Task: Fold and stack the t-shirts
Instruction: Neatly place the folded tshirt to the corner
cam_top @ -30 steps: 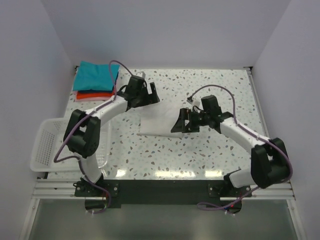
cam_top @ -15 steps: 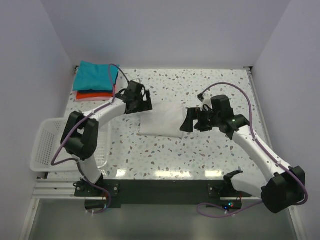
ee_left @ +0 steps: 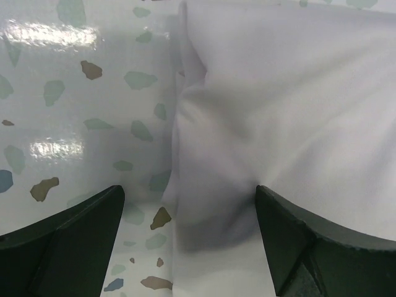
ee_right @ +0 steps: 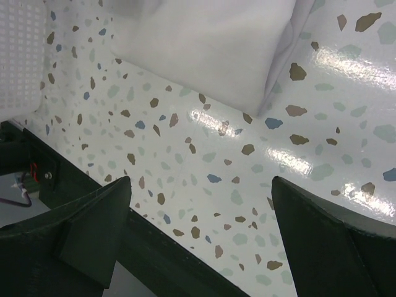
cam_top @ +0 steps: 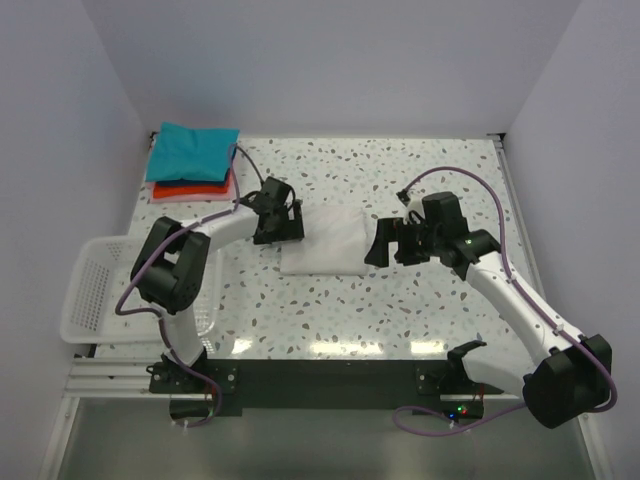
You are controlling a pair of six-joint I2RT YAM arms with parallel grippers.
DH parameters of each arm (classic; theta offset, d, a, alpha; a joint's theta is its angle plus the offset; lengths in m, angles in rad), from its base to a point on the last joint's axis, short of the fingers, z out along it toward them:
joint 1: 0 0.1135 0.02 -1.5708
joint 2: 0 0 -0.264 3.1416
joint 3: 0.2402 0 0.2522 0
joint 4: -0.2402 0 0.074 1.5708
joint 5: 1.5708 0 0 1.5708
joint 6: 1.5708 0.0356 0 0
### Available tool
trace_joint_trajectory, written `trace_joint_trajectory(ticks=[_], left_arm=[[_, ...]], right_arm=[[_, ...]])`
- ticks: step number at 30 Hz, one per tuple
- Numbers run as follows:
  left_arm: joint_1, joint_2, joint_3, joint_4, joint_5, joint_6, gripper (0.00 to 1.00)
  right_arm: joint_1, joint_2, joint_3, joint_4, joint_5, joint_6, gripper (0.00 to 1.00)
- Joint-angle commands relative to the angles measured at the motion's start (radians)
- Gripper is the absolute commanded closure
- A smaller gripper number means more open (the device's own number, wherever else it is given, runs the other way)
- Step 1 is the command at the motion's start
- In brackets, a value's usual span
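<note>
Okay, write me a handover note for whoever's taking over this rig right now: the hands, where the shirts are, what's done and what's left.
Hands: the left hand is open, low over the left edge of the white t-shirt, gripping nothing. The right hand is open over the table just right of that shirt, holding nothing.
Shirts: the white t-shirt lies folded mid-table. The teal t-shirt sits folded on a navy one, with a red-orange and a pink one below, in the far left corner.
Done: all five look folded, four are stacked.
Left: move the white one onto the teal-topped stack.
</note>
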Motion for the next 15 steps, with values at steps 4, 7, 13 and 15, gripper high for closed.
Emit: trace_joint_trajectory(ticks=[4, 7, 13, 15], left_arm=[[-0.050, 0.016, -0.035, 0.004, 0.002, -0.037, 0.17], [-0.067, 0.040, -0.018, -0.022, -0.054, -0.062, 0.24], [-0.114, 0.097, 0.005, -0.052, -0.125, -0.102, 0.40], [-0.129, 0.132, 0.033, -0.080, -0.156, -0.112, 0.47]], right_arm=[[-0.007, 0.002, 0.019, -0.008, 0.032, -0.024, 0.01], [-0.009, 0.003, 0.019, -0.014, 0.035, -0.025, 0.01], [-0.012, -0.006, 0.011, -0.019, 0.061, -0.027, 0.01], [-0.015, -0.003, 0.010, -0.025, 0.069, -0.028, 0.01]])
